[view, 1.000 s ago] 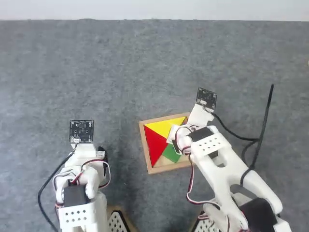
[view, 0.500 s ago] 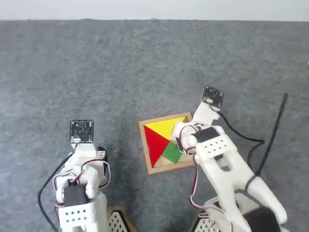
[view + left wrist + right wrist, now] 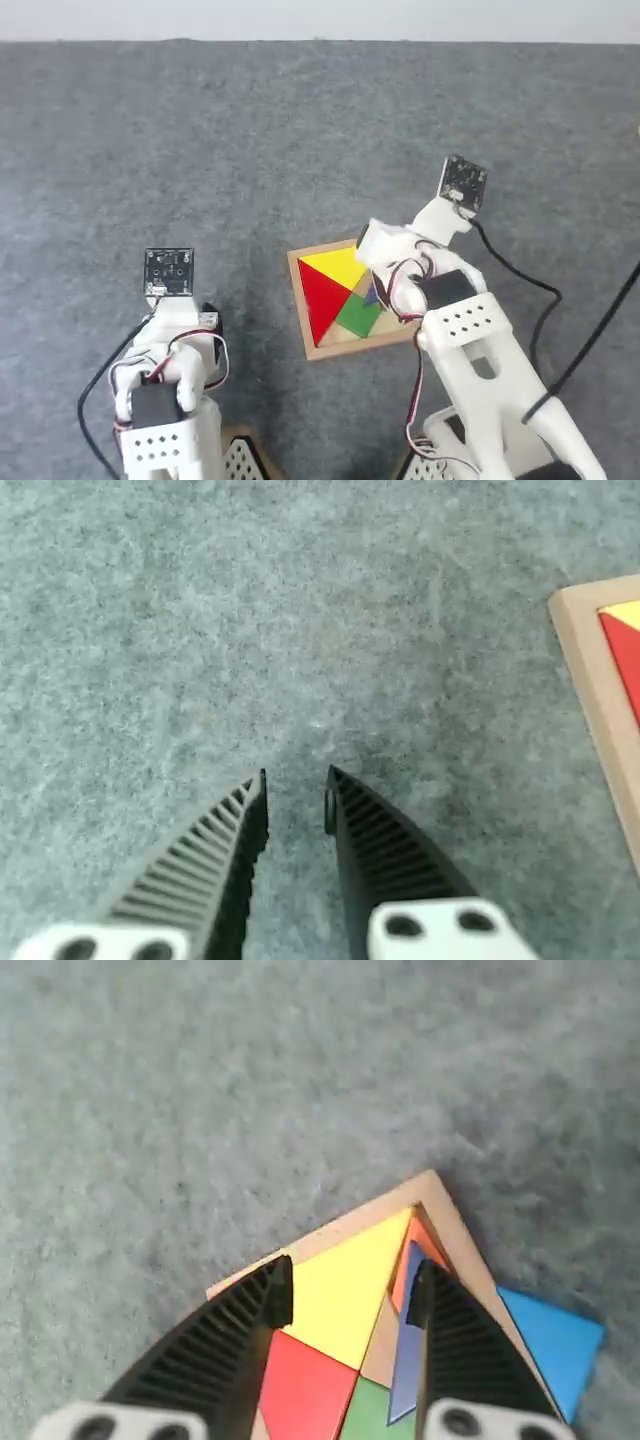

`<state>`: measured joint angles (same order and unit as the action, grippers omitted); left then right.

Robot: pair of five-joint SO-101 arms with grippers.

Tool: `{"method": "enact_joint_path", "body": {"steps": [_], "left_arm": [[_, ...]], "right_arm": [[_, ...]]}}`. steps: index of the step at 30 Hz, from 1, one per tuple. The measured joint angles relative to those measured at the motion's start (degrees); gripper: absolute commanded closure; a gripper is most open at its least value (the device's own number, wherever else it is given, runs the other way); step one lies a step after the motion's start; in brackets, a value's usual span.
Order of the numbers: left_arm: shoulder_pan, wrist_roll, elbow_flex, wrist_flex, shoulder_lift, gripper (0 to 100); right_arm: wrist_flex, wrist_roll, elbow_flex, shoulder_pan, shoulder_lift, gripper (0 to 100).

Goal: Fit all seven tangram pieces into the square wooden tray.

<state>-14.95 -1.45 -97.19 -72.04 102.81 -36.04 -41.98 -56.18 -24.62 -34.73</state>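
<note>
Hovering over the wooden tray (image 3: 320,1232), right gripper (image 3: 350,1292) spread, holding nothing; blue triangle (image 3: 550,1345) lies just outside its rim. Left gripper (image 3: 295,800) slightly parted above the counter (image 3: 200,600).

No text, number or sign can be read anywhere. The left arm's circuit board (image 3: 168,272) and the right arm's circuit board (image 3: 462,184) carry only pale specks too small to make out. The wooden tray (image 3: 299,300) and its coloured pieces (image 3: 325,295) show plain faces.
</note>
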Motion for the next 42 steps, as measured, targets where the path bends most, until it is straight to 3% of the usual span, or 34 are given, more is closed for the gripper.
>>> {"method": "enact_joint_path", "body": {"steps": [15, 30, 42], "left_arm": [[0.0, 0.0, 0.0, 0.0, 0.0, 91], [0.0, 0.0, 0.0, 0.0, 0.0, 91], [0.0, 0.0, 0.0, 0.0, 0.0, 91]], "right_arm": [[1.05, 5.63, 0.0, -1.14, 12.31, 80.1], [-10.55, 8.35, 0.0, -1.14, 12.57, 80.1], [-18.2, 8.62, -1.93, -1.14, -9.32, 80.1]]}}
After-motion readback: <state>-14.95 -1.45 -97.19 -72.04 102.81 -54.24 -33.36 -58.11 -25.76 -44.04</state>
